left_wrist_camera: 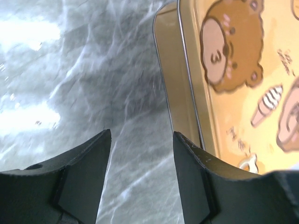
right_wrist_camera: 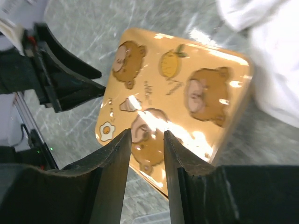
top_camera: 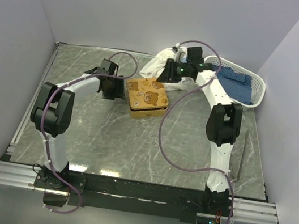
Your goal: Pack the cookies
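— Packing is the task named, yet no cookies are marked in the figure. Where are they to be found?

— No cookies are shown in any of the three views. The square golden tin (top_camera: 148,97), printed with bears, is seen with its lid on, near the middle of the table (top_camera: 132,149). It is judged that the cookies are enclosed in it, though this cannot be confirmed, and nothing of their look can be told.

— Which step is taken to be in hand, then?

— The closing stage is inferred: loading is judged done, and the lid is to be seated or checked. The left gripper (left_wrist_camera: 140,135) is held low at the tin's left wall. Its jaws are spread, with only bare marble seen between them. Whether a finger touches the wall cannot be told. The right gripper (right_wrist_camera: 145,133) is held raised by the tin's far side and pointed toward the lid. Its jaws are parted by a narrow gap, and nothing is pinched.

— What is called for by the next move?

— If the lid is not fully down, a press from the right gripper is required while the tin is braced from the left, so that sliding on the smooth marble is prevented. Otherwise both arms are to be drawn clear.

— And the surroundings?

— A crumpled white wrapping (top_camera: 159,62) is shown just behind the tin. A white basket (top_camera: 261,91) holding a blue cloth (top_camera: 236,83) is placed at the far right.
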{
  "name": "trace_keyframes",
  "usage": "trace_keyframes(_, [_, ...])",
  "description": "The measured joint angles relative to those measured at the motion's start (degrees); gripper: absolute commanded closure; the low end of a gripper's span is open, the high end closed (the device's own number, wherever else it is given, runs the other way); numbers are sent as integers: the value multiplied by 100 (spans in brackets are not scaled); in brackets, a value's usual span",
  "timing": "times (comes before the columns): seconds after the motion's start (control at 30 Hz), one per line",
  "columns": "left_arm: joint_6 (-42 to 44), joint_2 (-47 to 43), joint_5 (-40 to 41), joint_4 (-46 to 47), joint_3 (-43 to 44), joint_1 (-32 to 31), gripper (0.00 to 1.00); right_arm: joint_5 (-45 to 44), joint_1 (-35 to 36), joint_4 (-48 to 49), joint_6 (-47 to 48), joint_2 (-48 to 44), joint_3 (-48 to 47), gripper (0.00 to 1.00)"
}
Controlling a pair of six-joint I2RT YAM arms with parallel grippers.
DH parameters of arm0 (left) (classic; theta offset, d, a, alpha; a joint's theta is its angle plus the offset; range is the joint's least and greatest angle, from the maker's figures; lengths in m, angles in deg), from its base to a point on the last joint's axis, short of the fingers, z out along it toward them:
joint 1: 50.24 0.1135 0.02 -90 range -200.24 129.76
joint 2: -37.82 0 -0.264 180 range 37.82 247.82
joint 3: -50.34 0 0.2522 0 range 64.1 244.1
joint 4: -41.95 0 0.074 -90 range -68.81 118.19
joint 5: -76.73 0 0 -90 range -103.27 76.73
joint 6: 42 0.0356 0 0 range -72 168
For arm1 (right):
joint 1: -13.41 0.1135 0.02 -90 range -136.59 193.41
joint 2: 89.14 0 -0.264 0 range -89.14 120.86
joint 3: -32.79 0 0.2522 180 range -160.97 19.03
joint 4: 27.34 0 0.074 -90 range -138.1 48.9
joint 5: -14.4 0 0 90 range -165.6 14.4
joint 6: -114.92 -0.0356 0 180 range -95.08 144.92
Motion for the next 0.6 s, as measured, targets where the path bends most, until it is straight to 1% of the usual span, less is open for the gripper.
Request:
trace_keyframes(0.13, [-2, -396, 7, -9, -238, 92, 37, -190, 402, -122, 197, 85, -50, 59])
trace_keyframes(0.2, [-2, -595, -15, 2, -308, 170, 35, -227, 487, -160, 229, 186, -149, 60])
trace_keyframes(0.33, [-2, -848, -151, 103, -326, 328, 32, -376, 474, -225, 348, 330, -151, 61])
trace_keyframes(0.47, [0, -953, -341, 302, -326, 396, 29, -511, 435, -319, 525, 332, 87, 66])
trace_keyframes(0.6, [-4, -949, -577, 448, -313, 391, 27, -573, 435, -402, 693, 330, 407, 69])
